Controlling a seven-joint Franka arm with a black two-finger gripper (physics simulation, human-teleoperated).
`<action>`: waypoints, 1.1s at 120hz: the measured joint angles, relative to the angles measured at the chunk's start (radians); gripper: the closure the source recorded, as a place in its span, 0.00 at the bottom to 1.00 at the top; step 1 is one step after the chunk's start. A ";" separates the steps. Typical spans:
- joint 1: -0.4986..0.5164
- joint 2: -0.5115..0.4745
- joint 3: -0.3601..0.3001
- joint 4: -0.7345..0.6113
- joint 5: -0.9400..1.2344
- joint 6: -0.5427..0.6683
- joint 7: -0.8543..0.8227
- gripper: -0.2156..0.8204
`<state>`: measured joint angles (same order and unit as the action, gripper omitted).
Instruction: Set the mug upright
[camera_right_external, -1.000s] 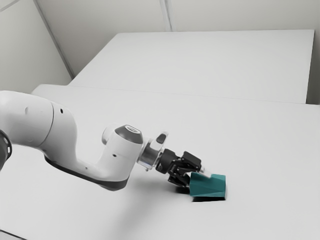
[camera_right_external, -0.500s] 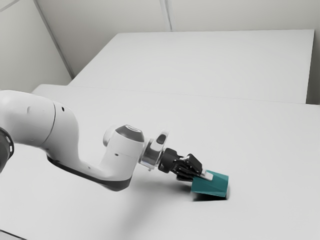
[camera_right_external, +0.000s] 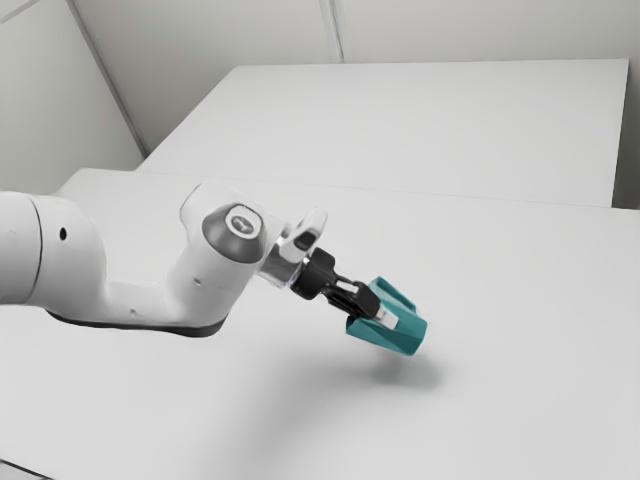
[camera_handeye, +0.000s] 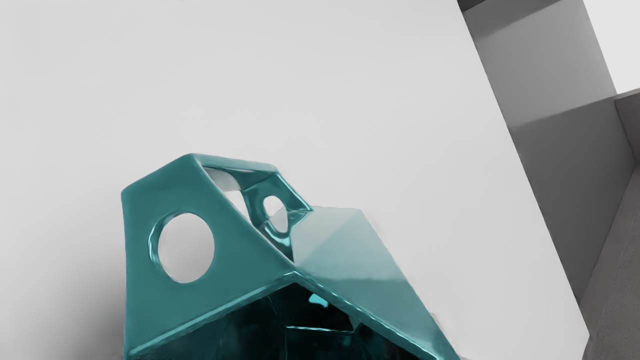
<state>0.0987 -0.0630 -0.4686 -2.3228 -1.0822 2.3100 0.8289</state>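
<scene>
One teal, faceted mug (camera_right_external: 400, 335) in the air above the worktop (camera_right_external: 530, 300), well tilted rather than upright, with a soft shadow (camera_right_external: 412, 374) beneath and apart from it. Mouth toward the tool (camera_right_external: 386, 316), base down toward the exterior view's right. Tool closed on the mug near its mouth, one pale fingertip against the outer wall; cannot make out the other, hidden from sight. White arm (camera_right_external: 215, 290) in from the exterior view's left. In the wrist view, mouth open toward the camera, dark glossy interior, and angular handle (camera_handeye: 137, 225) with a round hole through it.
</scene>
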 joint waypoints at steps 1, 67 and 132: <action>0.004 -0.006 0.000 0.000 0.030 0.000 -0.009 0.96; 0.177 -0.048 -0.010 -0.012 1.017 -0.071 -0.574 0.97; 0.199 0.093 -0.006 0.044 1.207 -0.035 -0.831 0.97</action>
<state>0.2973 0.0300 -0.4743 -2.2788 0.1250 2.2752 -0.0020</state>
